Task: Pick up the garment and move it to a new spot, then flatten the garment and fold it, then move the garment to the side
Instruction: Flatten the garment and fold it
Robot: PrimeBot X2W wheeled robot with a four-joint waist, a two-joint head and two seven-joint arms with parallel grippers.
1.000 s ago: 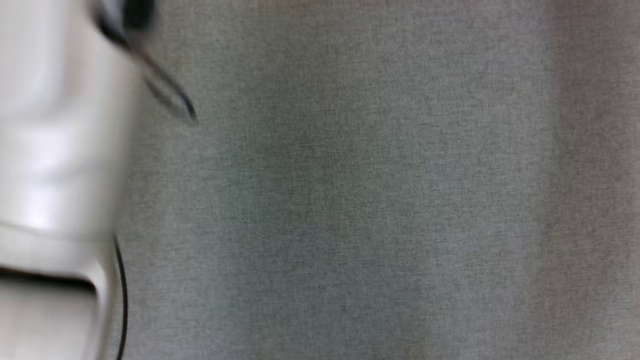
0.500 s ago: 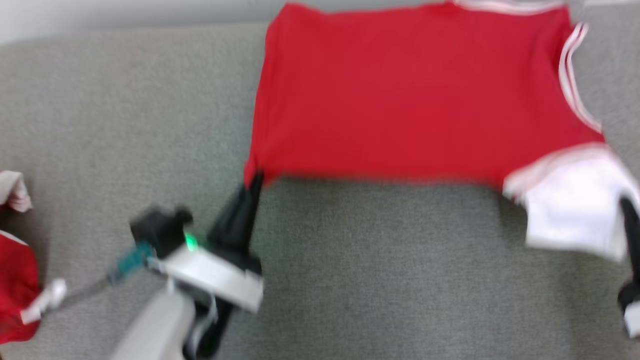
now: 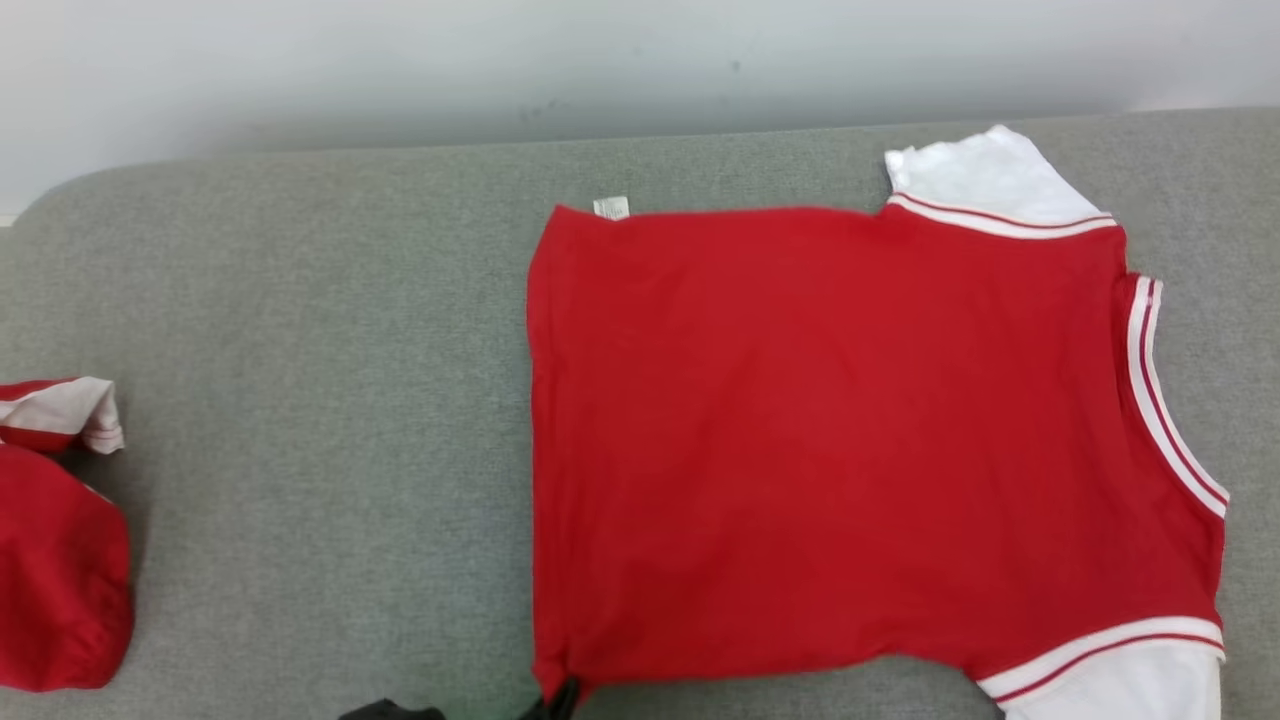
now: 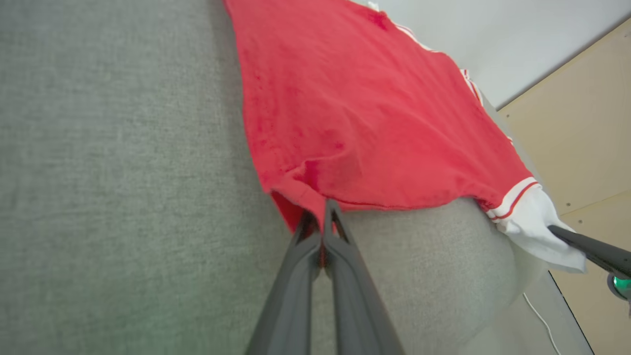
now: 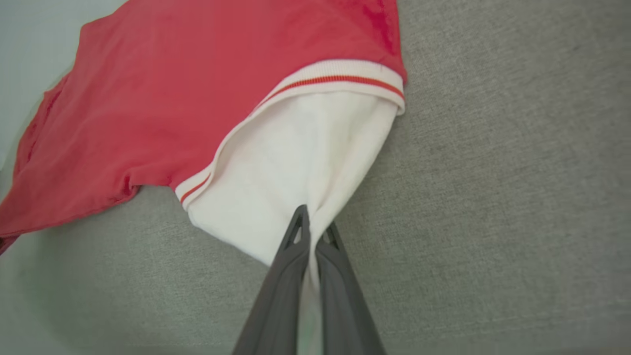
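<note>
The garment is a red shirt with white sleeves, spread flat on the grey cushion, its neck to the right. My left gripper is shut on the near left hem corner, and its dark tip peeks in at the bottom of the head view. My right gripper is shut on the near white sleeve. The left wrist view also catches that right gripper pinching the sleeve at the cushion's edge. The far white sleeve lies flat by the wall.
A second red and white garment lies bunched at the cushion's left end. A pale wall runs behind the cushion. A wooden panel and a white cable lie beyond the cushion's rounded near edge.
The head camera has swung from blurred grey fabric to the whole cushion. Both grippers keep hold of the garment's near edge, which now lies flat and lower in the picture.
</note>
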